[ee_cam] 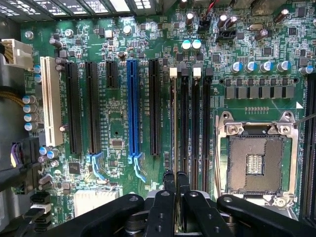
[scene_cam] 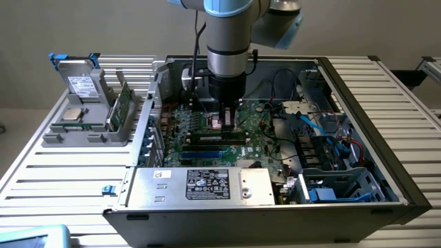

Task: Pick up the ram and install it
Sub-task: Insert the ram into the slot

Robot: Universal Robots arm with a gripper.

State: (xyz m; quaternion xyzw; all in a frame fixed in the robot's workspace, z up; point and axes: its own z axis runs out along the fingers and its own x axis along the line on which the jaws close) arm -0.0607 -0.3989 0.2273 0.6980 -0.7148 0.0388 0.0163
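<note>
Look at the gripper [scene_cam: 226, 127] [ee_cam: 176, 181], low inside the open computer case [scene_cam: 241, 223], right over the big green board [ee_cam: 118, 44]. Black fingers [ee_cam: 169, 185] almost shut, pinching the top edge of the ram [scene_cam: 217, 137] [ee_cam: 173, 123]. Standing on its thin edge in a long slot on the board, beside other dark slots. Off at the exterior view's left, in the grey holder [scene_cam: 62, 138], another green stick [scene_cam: 123, 109], well apart from the gripper.
</note>
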